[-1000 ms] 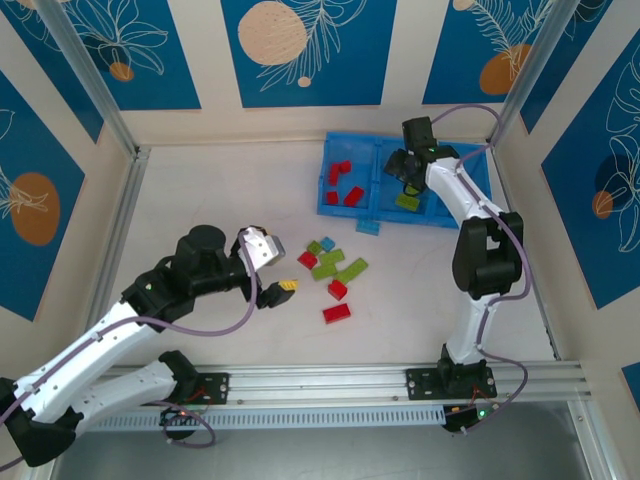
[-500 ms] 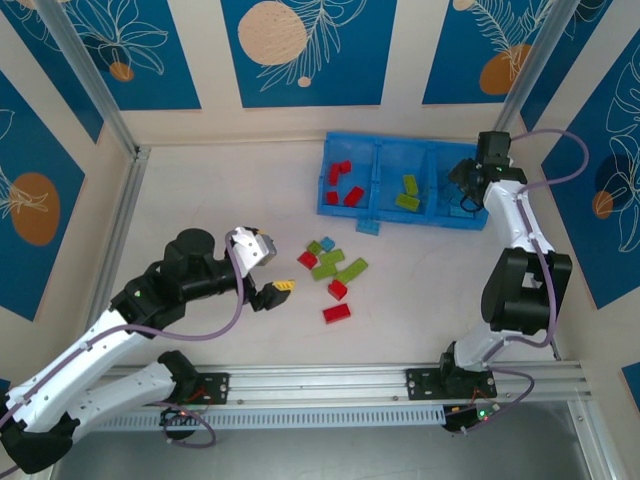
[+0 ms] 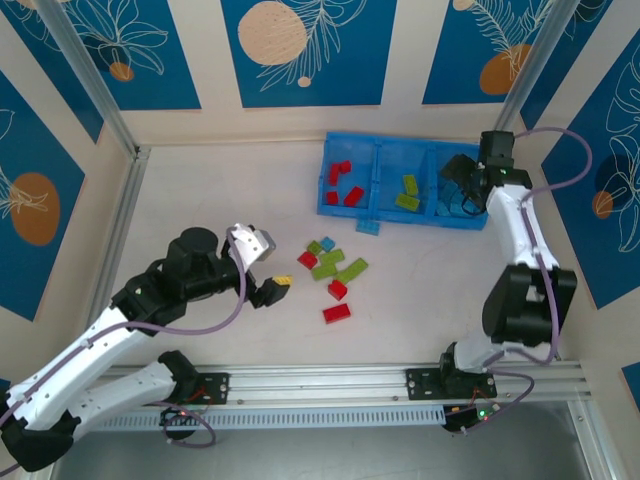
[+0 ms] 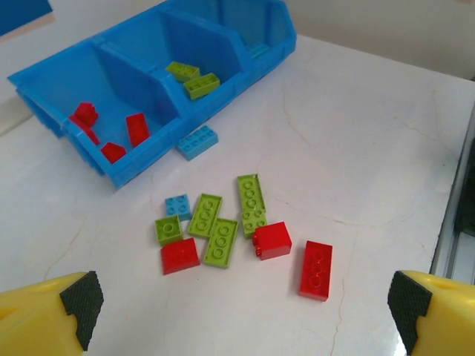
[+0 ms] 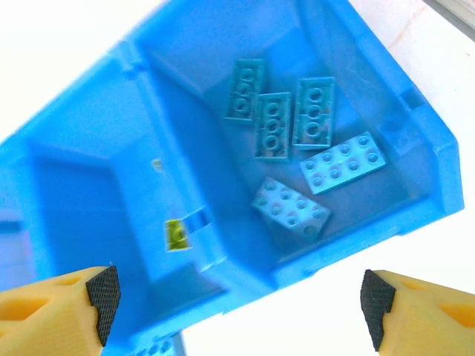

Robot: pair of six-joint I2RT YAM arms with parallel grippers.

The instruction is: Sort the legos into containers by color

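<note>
Marble-white table (image 4: 386, 148): left gripper (image 4: 245, 305) gapes near loose legos (image 4: 223, 241), right gripper (image 5: 239, 295) gapes over the containers (image 5: 415, 122).

White table (image 3: 220, 190), blue patterned walls (image 3: 350, 70)

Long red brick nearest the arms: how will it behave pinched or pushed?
The red brick looks like rigid plastic, so probably no flex. Lying flat, studs down, it should slide, not roll or tip. Small, likely light; may skid on the smooth table.
</note>
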